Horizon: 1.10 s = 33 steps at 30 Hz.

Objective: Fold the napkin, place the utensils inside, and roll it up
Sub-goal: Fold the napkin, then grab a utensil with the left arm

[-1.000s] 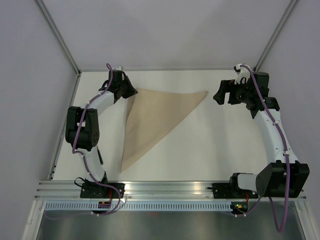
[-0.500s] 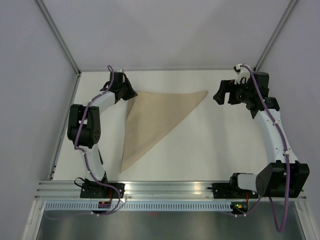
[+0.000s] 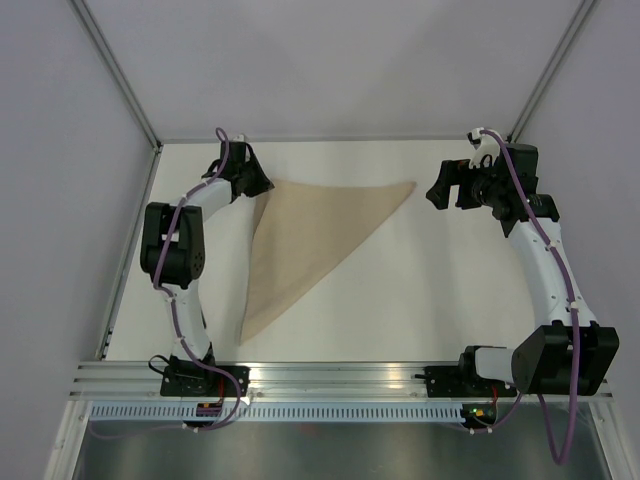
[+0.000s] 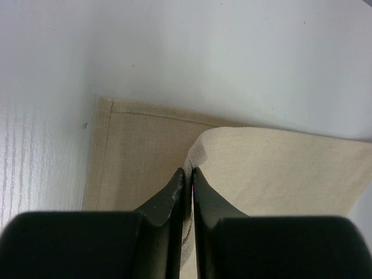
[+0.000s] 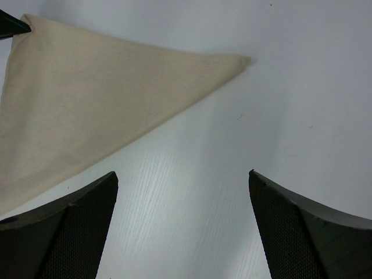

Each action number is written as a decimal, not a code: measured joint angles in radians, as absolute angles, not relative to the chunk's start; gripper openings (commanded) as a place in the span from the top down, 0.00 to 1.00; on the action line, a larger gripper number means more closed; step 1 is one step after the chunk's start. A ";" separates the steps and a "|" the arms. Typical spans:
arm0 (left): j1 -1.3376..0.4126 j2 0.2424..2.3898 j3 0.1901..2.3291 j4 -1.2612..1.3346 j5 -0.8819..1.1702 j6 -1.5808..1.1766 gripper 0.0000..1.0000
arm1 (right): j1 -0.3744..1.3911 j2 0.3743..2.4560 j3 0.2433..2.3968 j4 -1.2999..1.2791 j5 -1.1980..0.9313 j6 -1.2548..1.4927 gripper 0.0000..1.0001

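Napkin [image 3: 310, 230] lies on the table [image 3: 450, 290], left of centre, folded into a triangle. One corner is at the far left, one tip points right along the far side, and the third tip points back twd the near edge, approx. in front of the L arm's base. L gripper [image 3: 262, 185] is down on the far-left corner. In its wrist cam the fingers [image 4: 168, 195] are all but pressed together w/ only a thin slit, and the top layer's edge runs up into that slit, so it's pinching the cloth. The bottom layer's hemmed corner sticks out flat to the left of the top layer, so the layers don't line up there. R gripper [image 3: 440, 190] hangs just beyond the napkin's right tip, apart from it, jaws spread wide w/ nothing between them but bare table.
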<state>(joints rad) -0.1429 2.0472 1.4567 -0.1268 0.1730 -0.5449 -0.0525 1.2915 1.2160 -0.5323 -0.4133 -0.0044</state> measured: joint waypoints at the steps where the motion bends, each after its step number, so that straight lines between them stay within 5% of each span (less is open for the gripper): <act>1: -0.142 2.053 1.464 -0.129 0.171 -0.543 0.82 | -0.052 1.291 1.216 -0.532 -0.414 -0.004 0.02; 15: -0.124 2.086 1.522 -0.152 0.135 -0.529 0.44 | -0.052 1.291 1.216 -0.540 -0.435 -0.024 0.02; 20: -0.121 2.026 1.455 -0.166 0.075 -0.530 0.43 | -0.052 1.291 1.216 -0.551 -0.458 -0.023 0.02; 33: -0.113 1.421 0.958 -0.317 -0.287 -0.681 0.38 | -0.046 1.298 1.216 -0.604 -0.601 -0.061 0.02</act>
<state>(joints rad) -0.1127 1.4208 0.9577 -0.3172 -0.2867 -0.6811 -0.0460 1.2980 1.2160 -0.6041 -0.6010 -0.0612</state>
